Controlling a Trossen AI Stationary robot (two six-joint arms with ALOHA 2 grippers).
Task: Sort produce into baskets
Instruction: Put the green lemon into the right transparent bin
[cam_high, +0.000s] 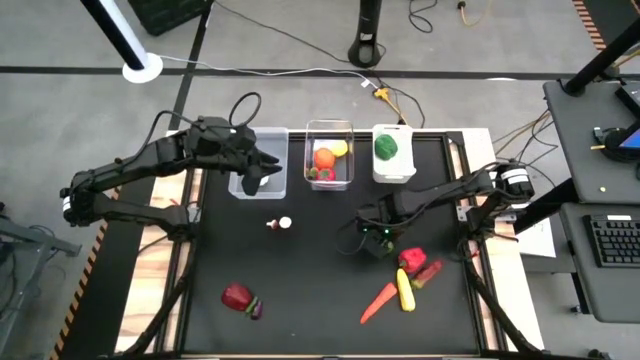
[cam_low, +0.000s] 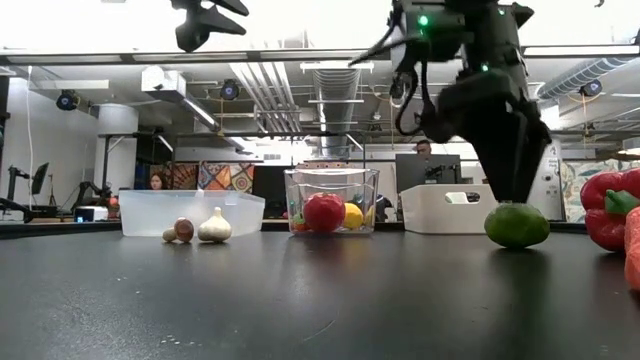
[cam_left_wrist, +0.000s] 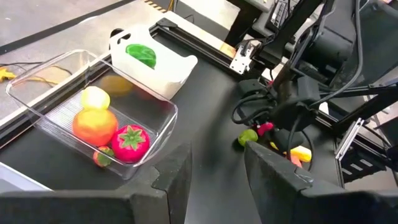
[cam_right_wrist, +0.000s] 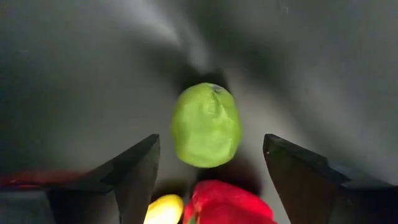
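The right gripper (cam_right_wrist: 208, 165) is hanging low over the black table (cam_high: 310, 270), its fingers (cam_right_wrist: 134, 174) spread wide apart with a green lime (cam_right_wrist: 206, 125) lying on the table between them, touching neither. A red pepper (cam_right_wrist: 230, 202) and a yellow piece (cam_right_wrist: 163, 210) are sitting just beside the lime. The left gripper (cam_left_wrist: 214, 171) is hovering above the left clear basket (cam_high: 258, 165), fingers parted and holding nothing. The middle clear basket (cam_left_wrist: 37, 102) is holding an orange (cam_left_wrist: 94, 125), a lemon (cam_left_wrist: 95, 98) and a strawberry (cam_left_wrist: 130, 142); the white basket (cam_high: 393, 158) is holding a green piece (cam_high: 386, 147).
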